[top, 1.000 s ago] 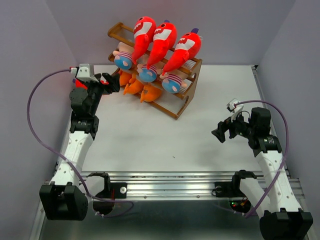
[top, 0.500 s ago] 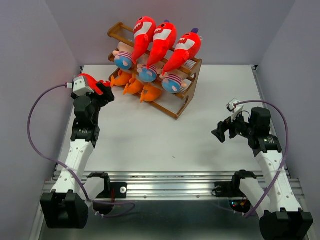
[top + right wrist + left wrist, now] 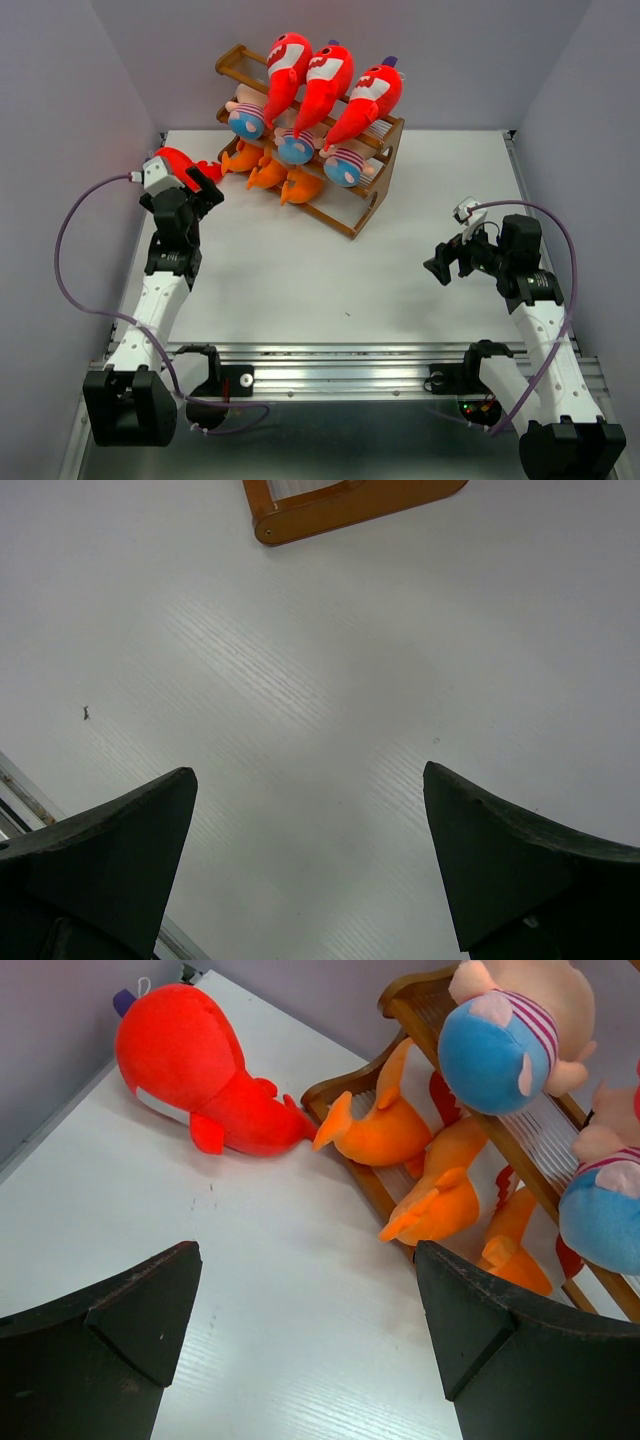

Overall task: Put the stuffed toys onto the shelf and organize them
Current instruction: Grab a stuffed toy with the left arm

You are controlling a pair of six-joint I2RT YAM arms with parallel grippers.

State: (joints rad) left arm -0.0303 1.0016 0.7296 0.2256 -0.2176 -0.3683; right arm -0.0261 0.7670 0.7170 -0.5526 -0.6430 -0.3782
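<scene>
- Left gripper (image 3: 305, 1260) hovering well above the white tabletop (image 3: 250, 1350), jaws spread wide, gripping nothing, aiming at the far-left corner.
- Right gripper (image 3: 305, 780) gaping just as wide, also empty, hanging over bare table well to the right of the rack.
- Loose red plush shark (image 3: 200, 1080) lying on the table just beyond the left gripper, tail end right up against the rack's left end. It's looking like the only toy not shelved yet.
- Judging it soft, light and squashy, with fabric giving decent friction and nothing breakable. Best hold is looking like across the fat middle of the body. The thin tail and fins would be flopping and slipping out.
- Brown wooden three-tier slanted shelf (image 3: 405, 998) standing to the right of it. Orange plush fish (image 3: 385, 1130) sitting on the bottom tier, striped-shirt dolls (image 3: 500, 1050) lying on the middle one, three red toothy sharks (image 3: 325, 75) leaning on top.
</scene>
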